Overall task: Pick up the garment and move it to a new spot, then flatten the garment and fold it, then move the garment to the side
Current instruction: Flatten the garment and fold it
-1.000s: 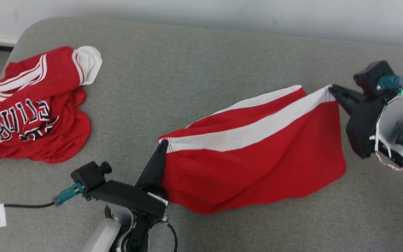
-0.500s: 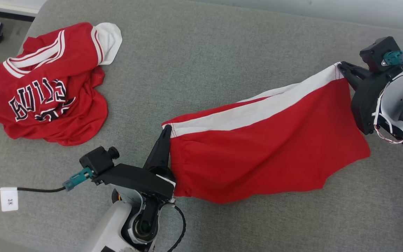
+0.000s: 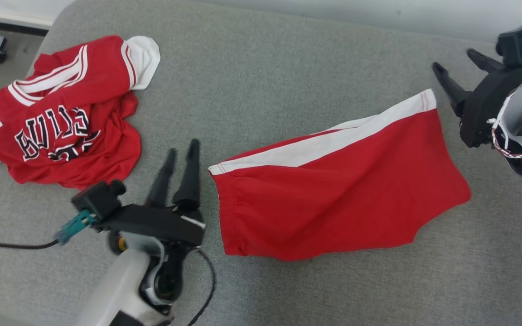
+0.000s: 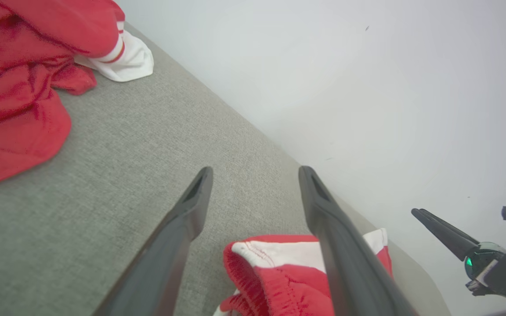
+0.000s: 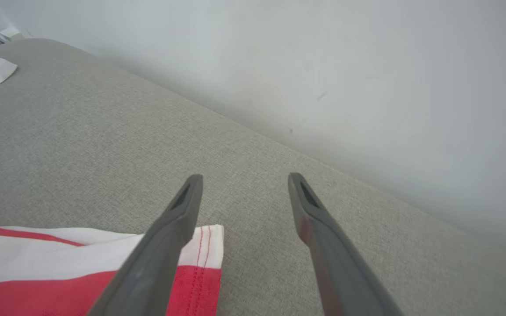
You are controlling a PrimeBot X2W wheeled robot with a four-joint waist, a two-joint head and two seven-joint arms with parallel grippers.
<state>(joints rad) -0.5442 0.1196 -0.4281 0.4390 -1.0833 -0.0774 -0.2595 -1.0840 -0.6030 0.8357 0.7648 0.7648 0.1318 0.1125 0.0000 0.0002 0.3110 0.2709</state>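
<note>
Two items on grey cushion [image 3: 261,81]: shorts [image 3: 333,194], jersey [image 3: 61,131] | white wall [image 5: 367,66] behind | left fingers [image 3: 190,172], right fingers [image 3: 449,86] spread, empty

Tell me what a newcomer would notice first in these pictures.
The red shorts with a white stripe, spread across the middle of the grey cushion, stand out first. A crumpled red Bulls jersey lies at the far left. The left claw and right claw sit open, one off each end of the shorts.

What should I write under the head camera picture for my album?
The red shorts lie spread on the grey surface between the open left gripper and open right gripper.
</note>
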